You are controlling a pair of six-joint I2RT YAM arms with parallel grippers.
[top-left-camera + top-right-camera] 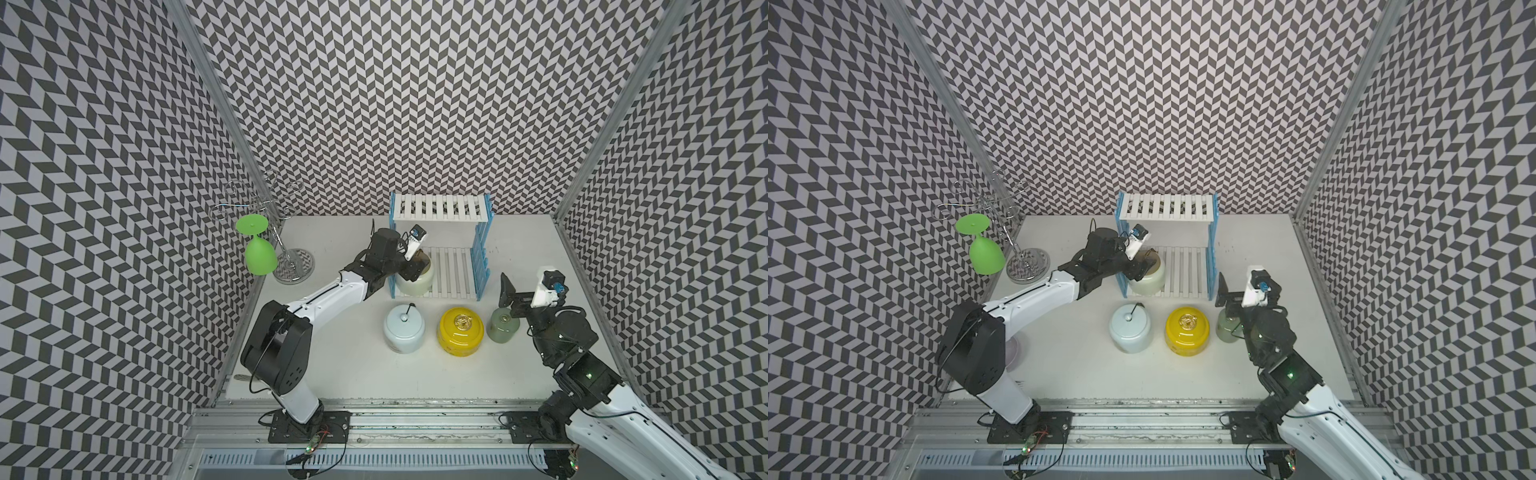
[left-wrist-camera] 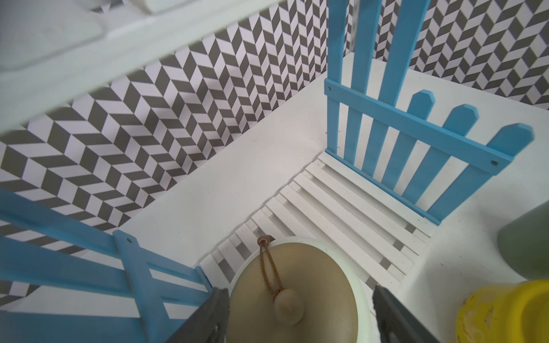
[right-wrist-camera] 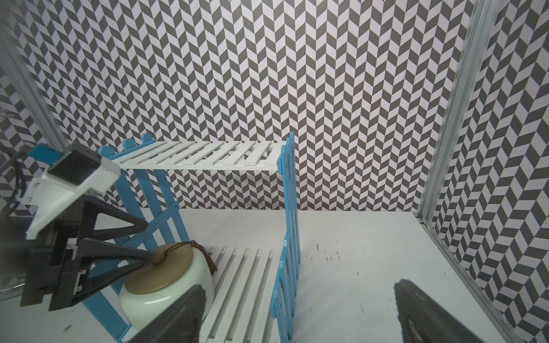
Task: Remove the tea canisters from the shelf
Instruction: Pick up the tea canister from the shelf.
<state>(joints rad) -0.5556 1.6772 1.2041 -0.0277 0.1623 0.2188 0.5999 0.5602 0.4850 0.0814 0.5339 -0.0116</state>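
While spread apart, left fingers (image 2: 211, 314) astride the cream jar (image 2: 297, 267) — not visibly clamped — on the shelf's (image 1: 453, 270) lower board. Right fingers (image 3: 421, 314) wide apart, empty. Out on the counter (image 1: 415, 374) already: blue jar (image 1: 404, 330), yellow jar (image 1: 460, 332), green jar (image 1: 500, 328). Three done, one left.

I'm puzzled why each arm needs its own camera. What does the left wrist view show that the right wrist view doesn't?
Only the left wrist view: the yellow canister and sage-green canister on the table beside the shelf, and the cream canister seen from above, between the jaws of the left gripper. Only the right wrist view: the whole top board, bare, the left gripper from outside, and the right gripper, open on nothing. Both: the cream canister on the lower board, between blue picket sides.
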